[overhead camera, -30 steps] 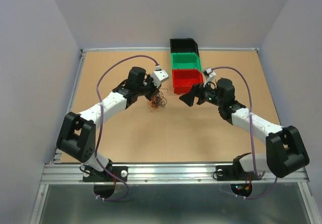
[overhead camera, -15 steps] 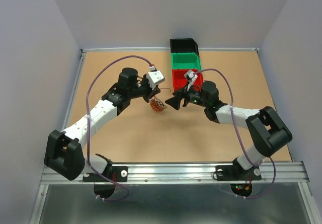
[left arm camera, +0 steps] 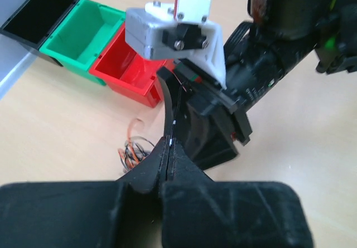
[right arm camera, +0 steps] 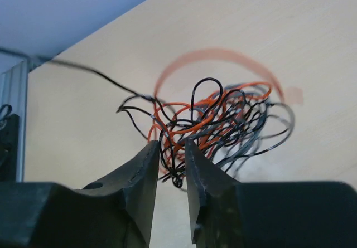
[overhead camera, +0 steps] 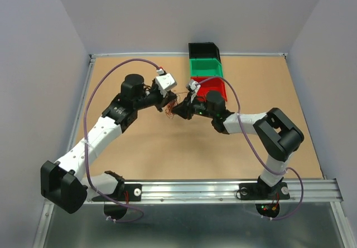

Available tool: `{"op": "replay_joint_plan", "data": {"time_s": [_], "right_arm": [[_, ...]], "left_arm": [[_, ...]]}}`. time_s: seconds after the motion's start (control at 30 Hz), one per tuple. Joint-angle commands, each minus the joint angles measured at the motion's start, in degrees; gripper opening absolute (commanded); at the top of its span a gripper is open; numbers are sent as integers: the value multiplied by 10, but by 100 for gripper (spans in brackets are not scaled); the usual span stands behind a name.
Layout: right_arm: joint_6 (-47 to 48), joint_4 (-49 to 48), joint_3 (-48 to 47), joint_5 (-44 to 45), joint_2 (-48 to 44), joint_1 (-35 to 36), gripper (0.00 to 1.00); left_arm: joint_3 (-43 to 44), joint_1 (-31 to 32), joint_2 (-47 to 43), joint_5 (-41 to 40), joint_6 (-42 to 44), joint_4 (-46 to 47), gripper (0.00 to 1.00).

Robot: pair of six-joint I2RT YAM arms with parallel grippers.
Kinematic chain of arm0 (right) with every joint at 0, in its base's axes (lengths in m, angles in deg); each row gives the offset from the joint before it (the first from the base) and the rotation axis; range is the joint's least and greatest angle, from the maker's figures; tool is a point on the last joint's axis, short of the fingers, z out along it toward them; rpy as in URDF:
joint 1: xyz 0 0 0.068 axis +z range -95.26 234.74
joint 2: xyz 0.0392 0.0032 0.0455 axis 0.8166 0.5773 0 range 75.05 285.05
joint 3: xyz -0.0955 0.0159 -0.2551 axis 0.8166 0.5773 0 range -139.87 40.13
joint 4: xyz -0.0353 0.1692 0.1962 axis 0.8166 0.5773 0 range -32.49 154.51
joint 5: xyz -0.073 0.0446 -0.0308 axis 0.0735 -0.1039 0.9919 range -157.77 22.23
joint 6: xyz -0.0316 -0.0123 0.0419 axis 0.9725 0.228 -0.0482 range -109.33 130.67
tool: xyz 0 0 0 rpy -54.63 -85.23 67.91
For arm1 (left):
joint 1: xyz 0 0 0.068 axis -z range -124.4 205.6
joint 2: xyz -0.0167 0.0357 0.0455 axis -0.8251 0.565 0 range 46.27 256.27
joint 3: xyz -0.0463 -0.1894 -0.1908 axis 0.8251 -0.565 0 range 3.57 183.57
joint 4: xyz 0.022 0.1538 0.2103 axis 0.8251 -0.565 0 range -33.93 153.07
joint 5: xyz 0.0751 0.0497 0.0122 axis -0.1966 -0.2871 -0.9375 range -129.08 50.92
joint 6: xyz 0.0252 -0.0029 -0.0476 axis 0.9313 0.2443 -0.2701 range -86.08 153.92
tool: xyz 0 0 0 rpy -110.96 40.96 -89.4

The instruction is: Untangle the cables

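Note:
The cables (right arm camera: 223,117) are a loose tangle of thin orange and black wires hanging just above the table, small in the top view (overhead camera: 169,105). My left gripper (left arm camera: 169,143) is shut on one thin black strand that runs up from its tips; the rest of the tangle (left arm camera: 134,150) dangles below it. My right gripper (right arm camera: 172,146) has its jaws a narrow gap apart, with black loops of the tangle's lower left end between them, not pinched. In the top view the left gripper (overhead camera: 170,96) and right gripper (overhead camera: 180,110) meet at the tangle in mid-table.
Three open bins stand in a row at the back of the table: black (overhead camera: 203,50), green (overhead camera: 206,67) and red (overhead camera: 215,85). The red bin (left arm camera: 125,67) is close behind the right wrist. A raised rim (overhead camera: 89,86) edges the wooden table.
The right arm has swung in towards the table's middle; the left gripper has risen. The right gripper moved left onto the tangle and its jaws narrowed from wide open to a small gap. The left gripper stayed shut.

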Motion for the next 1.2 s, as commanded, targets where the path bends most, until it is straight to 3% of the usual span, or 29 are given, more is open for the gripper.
{"op": "replay_joint_plan", "data": {"time_s": [0.0, 0.07, 0.13, 0.27, 0.33, 0.53, 0.73, 0.93, 1.07, 1.13, 1.17], "right_arm": [[8, -40, -29, 18, 8, 3, 15], [3, -43, -25, 35, 4, 3, 2], [-1, -48, -12, 52, -7, 3, 1], [-6, -54, 18, 86, -38, 3, 1], [-9, -54, 40, 99, -68, 3, 1], [-1, -48, 126, 184, -219, 3, 1], [-8, 54, 191, 351, -390, 0, 1], [-41, 153, 224, 489, -557, -2, 1], [-75, 247, 237, 720, -652, -2, 1], [-91, 260, 252, 784, -716, -2, 0], [-102, 268, 268, 808, -753, -2, 1]], "left_arm": [[69, 3, -46, -33, -36, 17, 0], [109, 3, -58, -73, -40, 8, 0], [145, 3, -76, -109, -44, 3, 0], [190, 2, -111, -311, -71, 2, 0], [182, -1, -127, -416, -78, 16, 0], [92, -16, -205, -589, -90, 103, 0], [39, -27, -248, -628, -91, 134, 0], [3, -30, -252, -569, -80, 162, 0], [-16, -38, -232, -638, -55, 205, 0], [-29, -66, -220, -650, -60, 222, 0], [-22, -129, -198, -627, -78, 217, 0]]}}
